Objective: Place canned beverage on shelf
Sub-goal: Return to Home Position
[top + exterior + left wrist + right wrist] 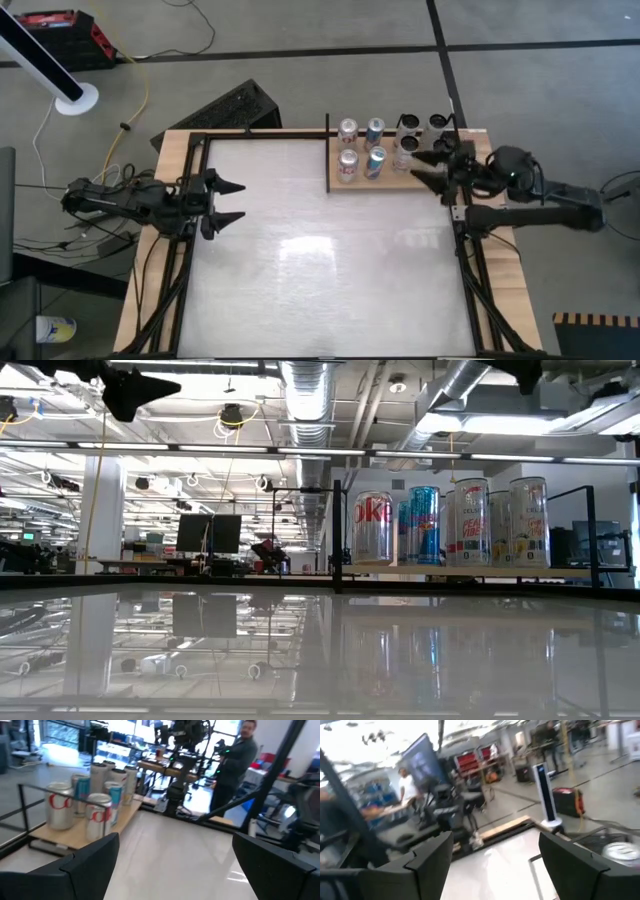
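At the far side of the glossy white worktop (320, 250), toward its right corner, the flat light-brown wooden shelf with thin black metal rails (390, 184) carries the canned beverages upright in two rows. Two silver cola cans (347, 163) stand at its left end, with two blue-and-silver cans (375, 160) just beside them, and tall white cans (408, 125) fill the right part. From table height, a white can with pink print (470, 520) and a white can with yellow print (528, 520) stand side by side at that end of the board.

The right gripper (418, 166) hangs above the shelf's right part, next to the white cans. Its fingers (425, 865) are spread wide and hold nothing. The left gripper (240, 202) hovers over the left side of the worktop, well apart from the shelf. Its fingers (90, 865) are also spread and empty, and they point across the worktop toward the right arm.

Beyond the table, a person in a dark top (235, 760) stands among benches. Another person, in a white shirt (409, 787), shows in the right wrist view.
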Controlling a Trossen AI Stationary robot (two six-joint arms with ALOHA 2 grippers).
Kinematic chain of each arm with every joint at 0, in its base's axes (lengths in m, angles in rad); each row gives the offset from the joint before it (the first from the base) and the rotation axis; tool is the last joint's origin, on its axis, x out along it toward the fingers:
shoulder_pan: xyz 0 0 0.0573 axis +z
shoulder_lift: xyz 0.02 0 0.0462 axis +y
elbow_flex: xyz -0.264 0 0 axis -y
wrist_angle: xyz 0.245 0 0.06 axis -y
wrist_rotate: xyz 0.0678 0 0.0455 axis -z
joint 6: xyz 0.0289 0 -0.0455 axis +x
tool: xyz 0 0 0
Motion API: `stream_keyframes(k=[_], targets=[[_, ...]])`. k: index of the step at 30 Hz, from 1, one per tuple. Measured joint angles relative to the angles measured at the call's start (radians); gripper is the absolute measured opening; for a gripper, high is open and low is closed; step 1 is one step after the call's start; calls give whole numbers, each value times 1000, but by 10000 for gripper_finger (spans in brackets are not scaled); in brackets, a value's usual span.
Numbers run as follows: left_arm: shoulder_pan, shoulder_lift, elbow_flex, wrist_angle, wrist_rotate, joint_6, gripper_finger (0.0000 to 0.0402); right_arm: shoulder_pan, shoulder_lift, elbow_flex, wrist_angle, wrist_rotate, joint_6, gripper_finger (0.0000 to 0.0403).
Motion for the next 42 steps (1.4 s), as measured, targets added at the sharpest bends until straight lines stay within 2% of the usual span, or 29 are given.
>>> stream_keyframes(k=[6,11,14,16,20,24,27,29,31,33,34,39,42], targets=[[0,0,0,10,27,6,373,317,85,-3,-35,278,-40,304],[0,-6,0,2,63,65,373,558,155,-64,-31,505,-40,302],[0,-16,-19,50,132,149,371,654,190,-181,98,726,-19,302],[0,-27,-59,136,158,184,365,661,199,-265,212,763,-16,301],[3,-53,-161,253,143,239,345,599,193,-416,528,638,-71,286],[20,-99,-238,303,123,231,317,426,190,-529,749,413,-100,246],[30,-154,-272,296,122,221,289,270,185,-549,760,193,-40,191],[30,-208,-295,275,119,225,264,183,177,-549,756,60,-32,140],[30,-273,-317,241,104,212,233,119,179,-548,746,-28,-32,79],[30,-339,-346,210,98,182,198,77,178,-548,719,-68,-45,25],[30,-340,-362,217,93,168,179,66,177,-548,705,-73,-60,18],[31,-311,-417,240,91,131,86,50,184,-580,674,-73,-80,39],[32,-319,-435,230,71,123,30,72,185,-672,769,-74,-45,31]])
